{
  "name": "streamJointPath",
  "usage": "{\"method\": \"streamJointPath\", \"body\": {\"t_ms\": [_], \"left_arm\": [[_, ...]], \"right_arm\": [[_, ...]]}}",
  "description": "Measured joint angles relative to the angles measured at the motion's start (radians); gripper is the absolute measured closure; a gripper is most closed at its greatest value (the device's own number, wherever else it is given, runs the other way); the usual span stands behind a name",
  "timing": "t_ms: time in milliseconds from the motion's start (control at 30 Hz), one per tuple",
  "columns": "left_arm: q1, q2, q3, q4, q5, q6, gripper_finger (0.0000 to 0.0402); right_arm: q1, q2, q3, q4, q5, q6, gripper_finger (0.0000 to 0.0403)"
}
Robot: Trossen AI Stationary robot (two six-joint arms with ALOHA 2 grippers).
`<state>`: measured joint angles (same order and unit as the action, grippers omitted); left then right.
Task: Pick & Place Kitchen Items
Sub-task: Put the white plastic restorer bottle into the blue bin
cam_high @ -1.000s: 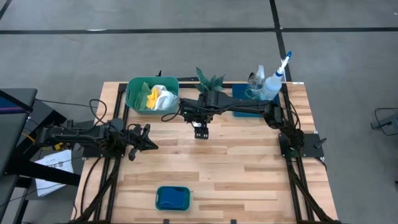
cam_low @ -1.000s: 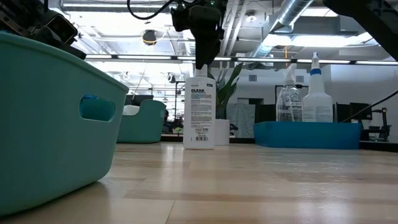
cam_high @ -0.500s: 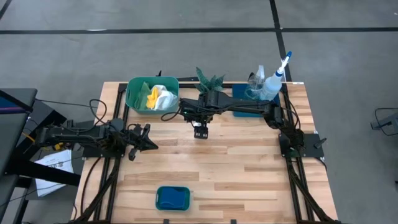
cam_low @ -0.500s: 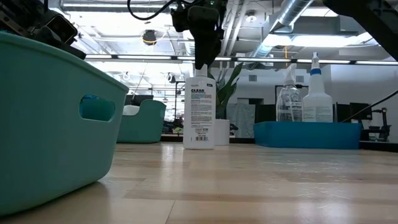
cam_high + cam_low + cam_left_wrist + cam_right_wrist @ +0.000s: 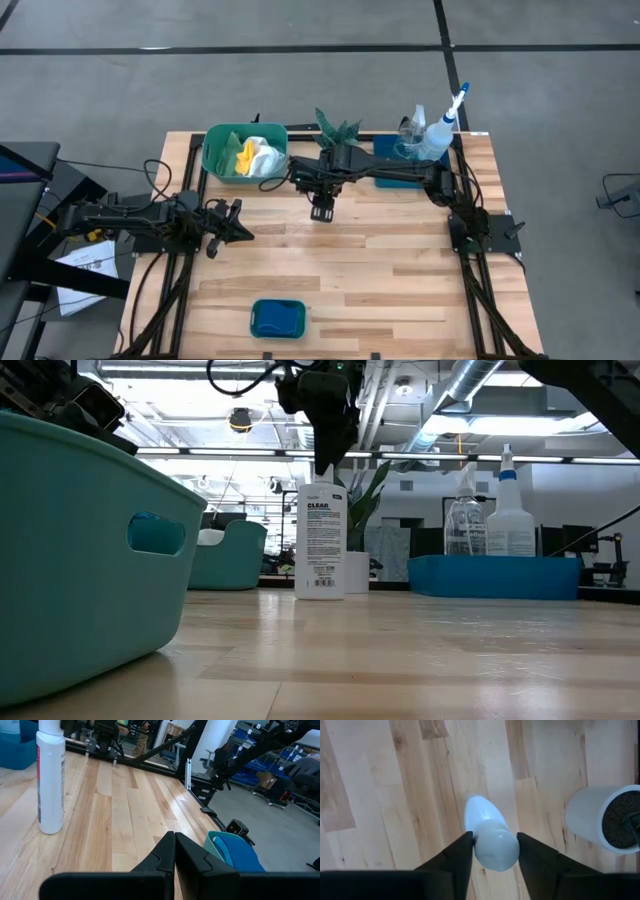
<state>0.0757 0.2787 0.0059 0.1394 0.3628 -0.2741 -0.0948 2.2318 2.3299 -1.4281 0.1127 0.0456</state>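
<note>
At the near edge of the wooden surface a green tub holds a folded blue cloth, seemingly already sorted there. Farther in, on the left, the left claw stays raised with its fingers pressed together and nothing between them; this arm appears to be waiting.

Near the middle the small white bottle stands upright, by itself on bare boards. The right claw hangs straight over it, its two fingers on either side of the cap and touching it or nearly so, about pinching the top. Coming from above suits a tall, narrow bottle, since a side approach could tip it.

Just beyond stands the potted plant. At the far left a second green tub holds yellow and white cloths. At the far right the dark blue tray carries the clear spray bottle and the white spray bottle, probably where the small bottle belongs.
</note>
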Motion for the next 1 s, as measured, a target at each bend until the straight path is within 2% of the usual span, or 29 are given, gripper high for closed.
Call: {"method": "streamJointPath", "body": {"t_ms": [167, 500, 800, 1000], "left_arm": [[0.0, 0.0, 0.0, 0.0, -0.001, 0.0, 0.0399], [0.0, 0.0, 0.0, 0.0, -0.001, 0.0, 0.0399], [0.0, 0.0, 0.0, 0.0, -0.004, 0.0, 0.0399], [0.0, 0.0, 0.0, 0.0, -0.004, 0.0, 0.0399]], "right_arm": [[0.001, 0.0, 0.001, 0.007, -0.008, 0.0, 0.0283], [0.001, 0.0, 0.001, 0.013, -0.008, 0.057, 0.0293], [0.008, 0.0, 0.001, 0.006, -0.031, 0.166, 0.0295], [0.022, -0.002, 0.002, -0.046, -0.053, 0.315, 0.0295]]}}
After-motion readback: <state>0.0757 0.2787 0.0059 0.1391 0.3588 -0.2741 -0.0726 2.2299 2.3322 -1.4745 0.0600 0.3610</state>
